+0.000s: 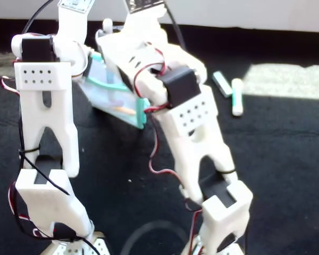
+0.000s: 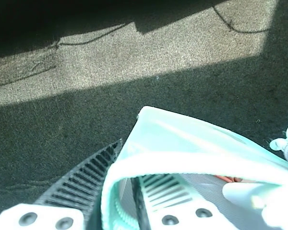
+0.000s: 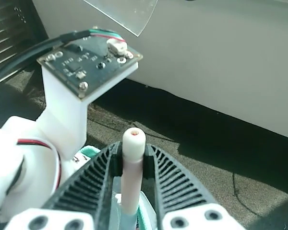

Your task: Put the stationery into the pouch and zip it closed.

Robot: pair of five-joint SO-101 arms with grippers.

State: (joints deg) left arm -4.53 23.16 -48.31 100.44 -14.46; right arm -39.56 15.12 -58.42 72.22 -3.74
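From the high view, the left arm (image 1: 45, 106) stands at the left of the table and its wrist meets the near end of the pouch (image 1: 114, 98). The pouch hangs tilted above the dark mat (image 1: 266, 175) between the two arms, a clear plastic sleeve edged in mint green.

What this view hides, the left wrist view gives me. The left gripper (image 2: 127, 163) has its black ribbed fingers (image 2: 84, 179) set on either side of the pouch's (image 2: 192, 143) soft mint rim, pinching it, with the mouth curling open above them. The mat (image 2: 134, 62) looks like coarse felt there, half in sun and half in shadow.

The right arm (image 1: 191, 117) stands in the middle of the high view, with red and black wires (image 1: 154, 154) trailing along it, and its wrist is bent over the pouch. Its own camera shows the grip. The right gripper (image 3: 133, 149) is clamped on a white pen (image 3: 133, 141), a smooth round barrel standing upright between the ribbed fingers (image 3: 170, 184), with a small reddish hole in its domed end. A sliver of the mint pouch (image 3: 86, 152) shows just beside the fingers. Beyond sits the other arm's bare circuit board (image 3: 91, 55) on a white bracket. Any marking on it is too small for me to read.

Farthest right in the high view, two loose pieces lie close together on the mat, well apart from the pouch. They are a short mint and white block (image 1: 221, 83) and a white and mint marker (image 1: 237, 96).
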